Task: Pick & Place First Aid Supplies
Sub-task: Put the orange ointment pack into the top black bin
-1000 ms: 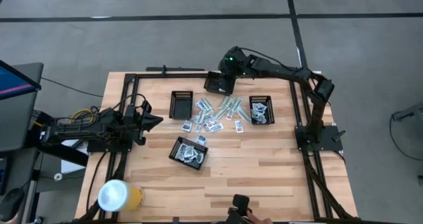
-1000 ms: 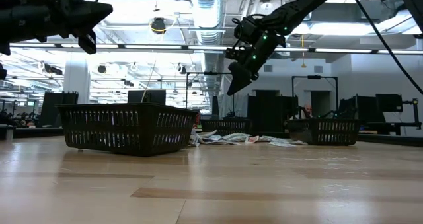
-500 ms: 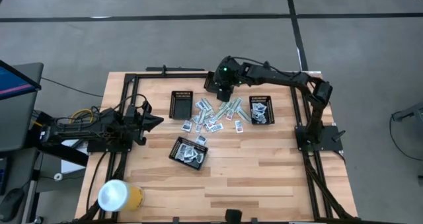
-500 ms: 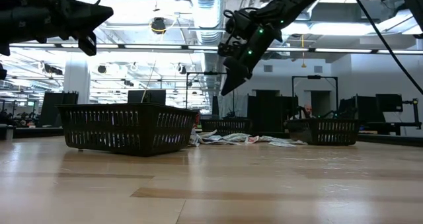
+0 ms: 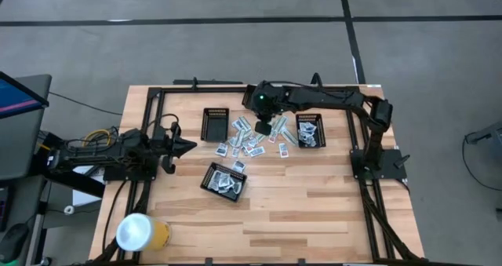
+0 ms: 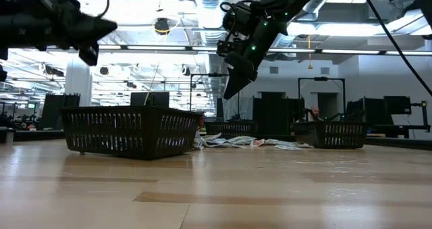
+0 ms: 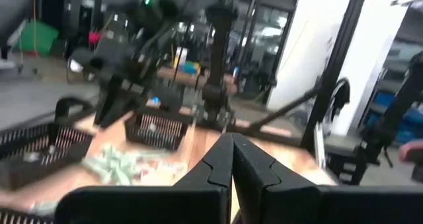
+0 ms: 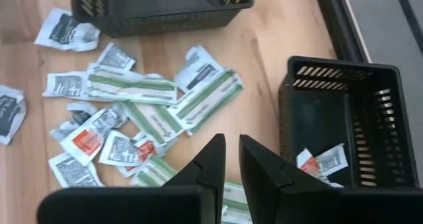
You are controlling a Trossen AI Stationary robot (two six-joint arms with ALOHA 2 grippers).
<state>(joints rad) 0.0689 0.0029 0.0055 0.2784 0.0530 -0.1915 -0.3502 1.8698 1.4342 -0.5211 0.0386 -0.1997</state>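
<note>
The right arm's dark two-finger tool [image 5: 265,127] hangs above the heap of small flat white, red-marked and pale green first aid packets [image 5: 257,136] on the light wooden tabletop [image 5: 314,195], fingers [image 8: 210,163] nearly together with a thin gap, holding nothing; black mesh trays [image 5: 311,130] flank the heap. The left tool [image 5: 187,144] waits closed at the tabletop's left side.

Bright overhead lighting; left wrist view motion-blurred; low view backlit, glary.

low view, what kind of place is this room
Probably a robotics lab or workshop in an industrial hall: exposed ceiling ducts, more black-framed workstations with monitors behind, and a wooden table carrying black mesh baskets.
</note>
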